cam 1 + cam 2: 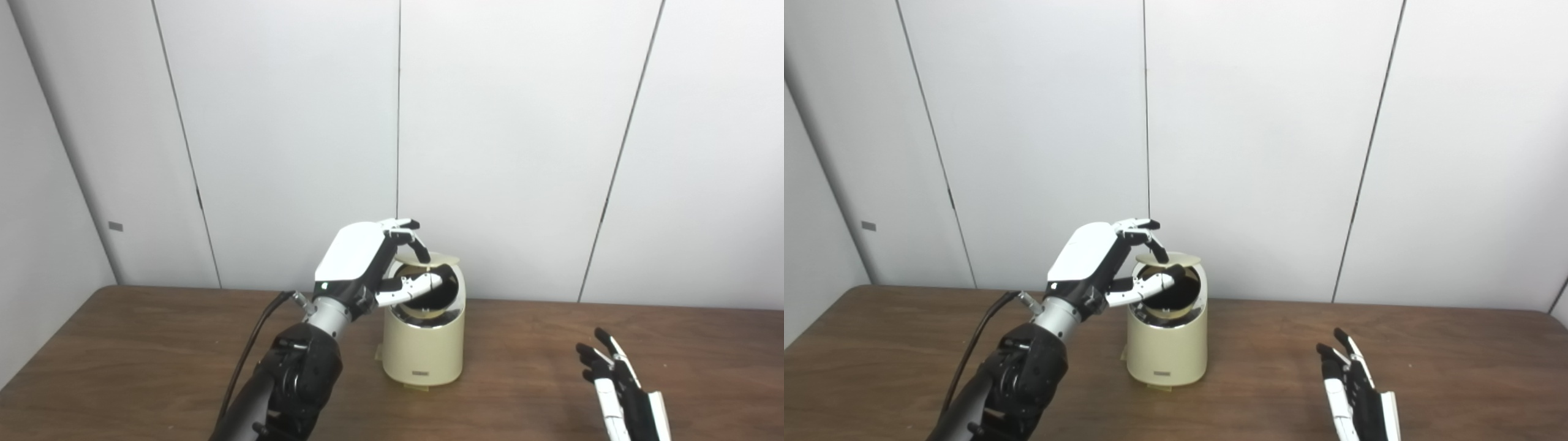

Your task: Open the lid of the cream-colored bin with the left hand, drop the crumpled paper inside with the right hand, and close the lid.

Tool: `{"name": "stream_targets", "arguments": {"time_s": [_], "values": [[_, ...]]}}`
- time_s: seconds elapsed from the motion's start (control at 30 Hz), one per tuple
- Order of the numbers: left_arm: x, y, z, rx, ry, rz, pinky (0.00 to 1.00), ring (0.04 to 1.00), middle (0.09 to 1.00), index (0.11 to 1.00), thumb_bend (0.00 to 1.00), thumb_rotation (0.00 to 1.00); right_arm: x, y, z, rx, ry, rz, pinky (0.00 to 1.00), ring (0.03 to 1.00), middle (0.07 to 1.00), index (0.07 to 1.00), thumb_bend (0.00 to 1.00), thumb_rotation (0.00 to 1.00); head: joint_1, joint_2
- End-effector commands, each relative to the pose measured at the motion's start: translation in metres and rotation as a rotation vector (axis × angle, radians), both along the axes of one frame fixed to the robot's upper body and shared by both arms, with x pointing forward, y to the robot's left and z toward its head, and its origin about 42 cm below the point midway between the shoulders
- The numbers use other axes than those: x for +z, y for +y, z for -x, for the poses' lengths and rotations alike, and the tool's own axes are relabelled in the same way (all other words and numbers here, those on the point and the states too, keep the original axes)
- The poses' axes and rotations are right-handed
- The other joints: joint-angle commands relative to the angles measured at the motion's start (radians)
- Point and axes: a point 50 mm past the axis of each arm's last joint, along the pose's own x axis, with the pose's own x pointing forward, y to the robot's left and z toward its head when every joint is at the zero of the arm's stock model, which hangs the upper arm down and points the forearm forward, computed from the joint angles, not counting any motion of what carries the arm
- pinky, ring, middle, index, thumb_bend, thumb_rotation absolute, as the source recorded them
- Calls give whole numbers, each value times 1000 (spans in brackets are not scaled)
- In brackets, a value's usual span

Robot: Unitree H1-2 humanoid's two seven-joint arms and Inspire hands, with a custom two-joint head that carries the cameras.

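Observation:
The cream-colored bin [422, 346] stands on the table a little left of the middle. Its round lid [436, 259] is tilted up at the back, and the dark opening shows below it. My left hand [367, 260] is at the bin's top. Its curled fingers [411, 236] touch the lid's upper front edge, and its thumb [411, 286] reaches across the opening underneath, apart from the lid. My right hand [618, 383] lies open and empty, palm facing left, near the table's front right. No crumpled paper is in view.
The brown wooden table [153, 343] runs up to a white panelled wall [520, 135] close behind the bin. A black cable [251, 346] hangs along my left forearm.

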Motion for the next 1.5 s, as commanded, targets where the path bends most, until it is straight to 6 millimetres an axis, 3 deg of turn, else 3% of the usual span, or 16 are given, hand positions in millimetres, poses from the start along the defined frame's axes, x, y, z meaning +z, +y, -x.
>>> {"name": "stream_targets", "arguments": {"time_s": [0.0, 0.17, 0.63, 1.23, 1.47], "values": [[16, -1, -8, -1, -46, -47, 774, 873, 836, 606, 646, 821, 4, 15, -3, 2, -46, -41, 781, 800, 758, 841, 613, 907, -1, 4], [6, 1, -13, 14, 37, -135, 783, 884, 849, 657, 642, 880, 7, 15, -1, 10, -63, -38, 795, 807, 763, 845, 617, 895, -12, 11], [-17, 0, -8, 26, 137, -223, 790, 907, 864, 708, 625, 856, 14, -3, 3, 1, -87, -36, 816, 813, 764, 856, 616, 848, -23, 34], [-28, 0, 1, 60, -70, -513, 931, 998, 962, 715, 615, 891, 22, -3, 3, 0, -96, -34, 848, 798, 726, 848, 576, 871, -27, 63], [-30, 3, 3, 75, -60, -520, 949, 1000, 964, 700, 616, 907, 22, -8, 0, -10, -102, -41, 876, 809, 732, 850, 555, 862, -23, 72]]}}
